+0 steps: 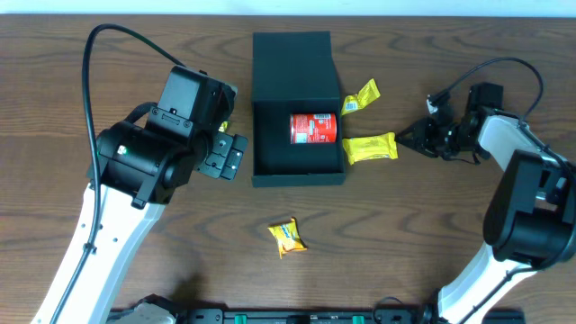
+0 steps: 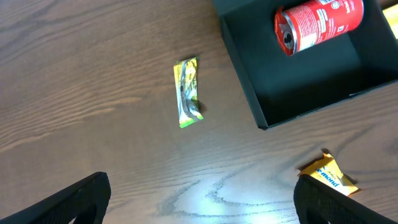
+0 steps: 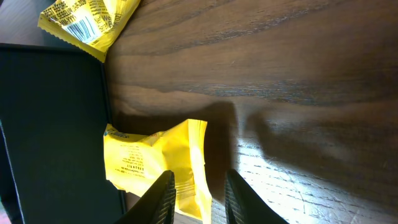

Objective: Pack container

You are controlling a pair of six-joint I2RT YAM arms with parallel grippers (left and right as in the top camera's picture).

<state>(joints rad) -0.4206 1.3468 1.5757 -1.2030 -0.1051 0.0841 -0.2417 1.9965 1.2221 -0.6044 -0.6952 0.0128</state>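
Observation:
The container is a black box with its flap lid folded back. A red can lies on its side inside it. One yellow packet lies against the box's right wall. My right gripper is at that packet's right end. In the right wrist view the jaws stand narrowly apart around the packet's crimped edge, and dark table shows beside the right finger. My left gripper hangs wide open left of the box, empty.
A second yellow packet leans by the box's upper right side. An orange-yellow packet lies in front of the box. A green-yellow packet lies on the table left of the box, under my left arm.

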